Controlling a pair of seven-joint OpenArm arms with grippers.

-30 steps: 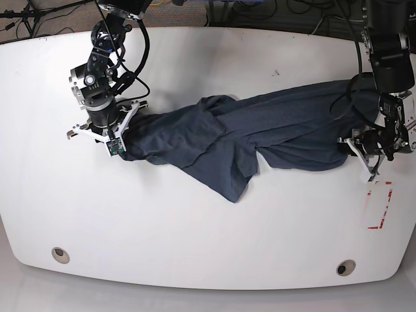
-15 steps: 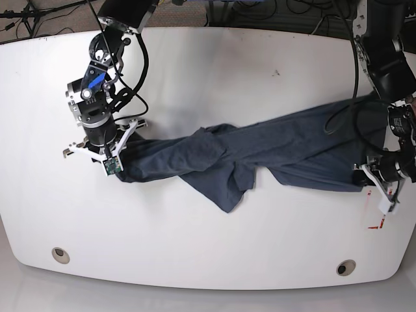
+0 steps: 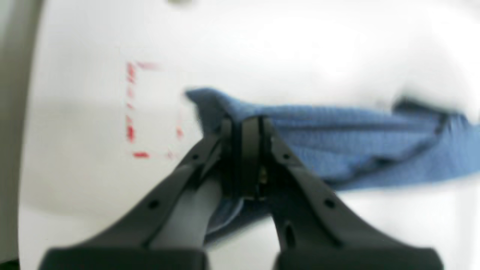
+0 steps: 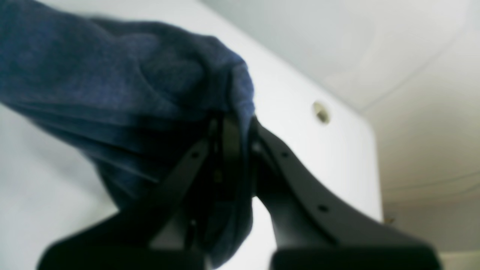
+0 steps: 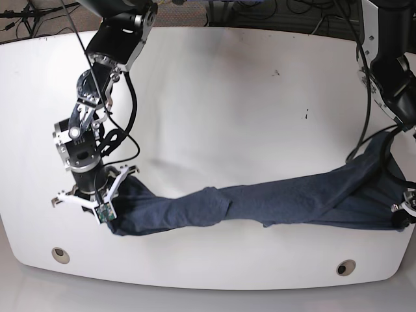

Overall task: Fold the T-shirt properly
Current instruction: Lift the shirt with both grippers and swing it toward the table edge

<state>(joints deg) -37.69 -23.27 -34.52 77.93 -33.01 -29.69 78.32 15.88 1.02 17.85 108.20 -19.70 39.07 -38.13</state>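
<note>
Both my jaws are clamped tight on the T-shirt, stretched along the surface front edge; pulling harder could slip the fabric free.

No legible text; red marks on table unreadable.

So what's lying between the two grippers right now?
Only the dark navy-blue cotton T-shirt, pulled into a long band from the right gripper to the left gripper, both shut on it; the base view shows this.
</note>
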